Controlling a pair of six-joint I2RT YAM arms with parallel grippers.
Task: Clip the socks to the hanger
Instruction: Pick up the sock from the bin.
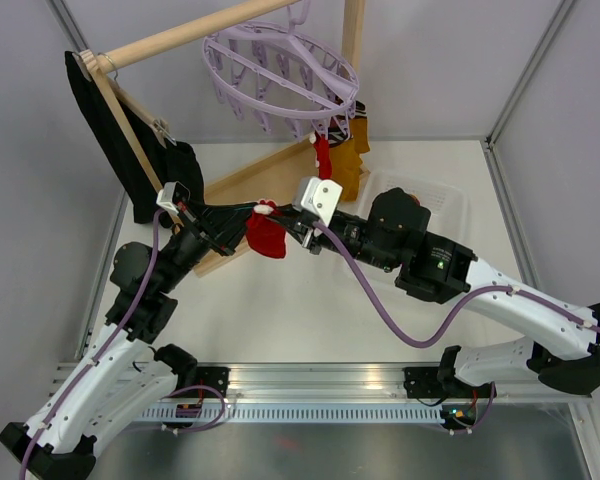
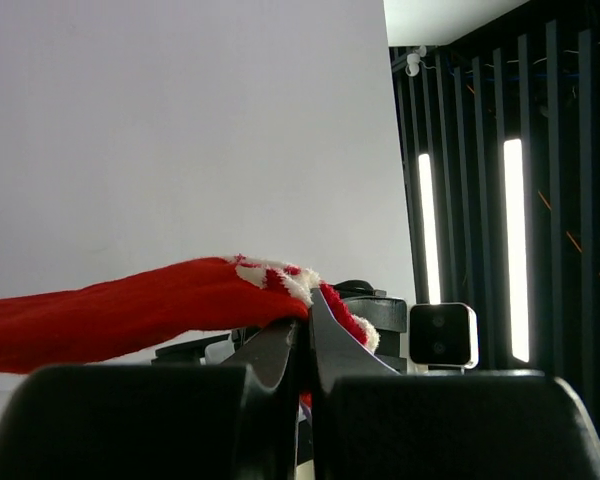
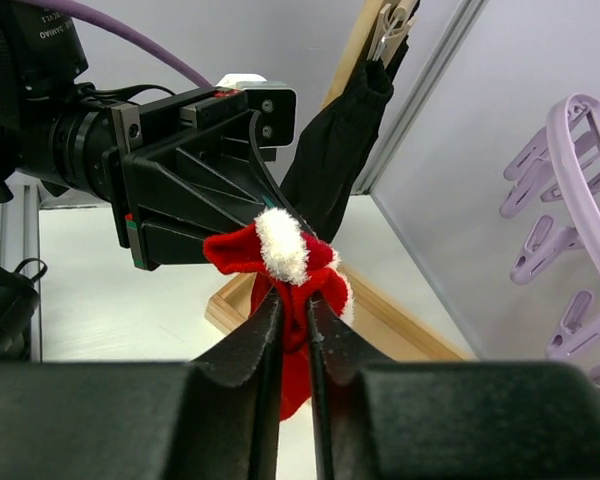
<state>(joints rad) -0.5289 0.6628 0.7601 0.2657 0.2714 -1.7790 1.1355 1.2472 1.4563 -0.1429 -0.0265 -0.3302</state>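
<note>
A red sock with white trim [image 1: 266, 236] hangs in the air between both grippers, left of the table's middle. My left gripper [image 1: 252, 212] is shut on its cuff [image 2: 270, 285]. My right gripper [image 1: 292, 226] is shut on the same sock [image 3: 292, 300] from the other side. The lavender round clip hanger [image 1: 280, 70] hangs from the wooden rack at the top. Another red sock [image 1: 323, 156] and a mustard-yellow sock [image 1: 351, 160] hang from its pegs. Lavender pegs [image 3: 540, 250] show at the right of the right wrist view.
A wooden rack frame [image 1: 250, 180] stands at the back with a wooden hanger holding black cloth [image 1: 120, 150] on the left. A clear plastic tray [image 1: 430, 200] lies under the right arm. Grey walls enclose the table.
</note>
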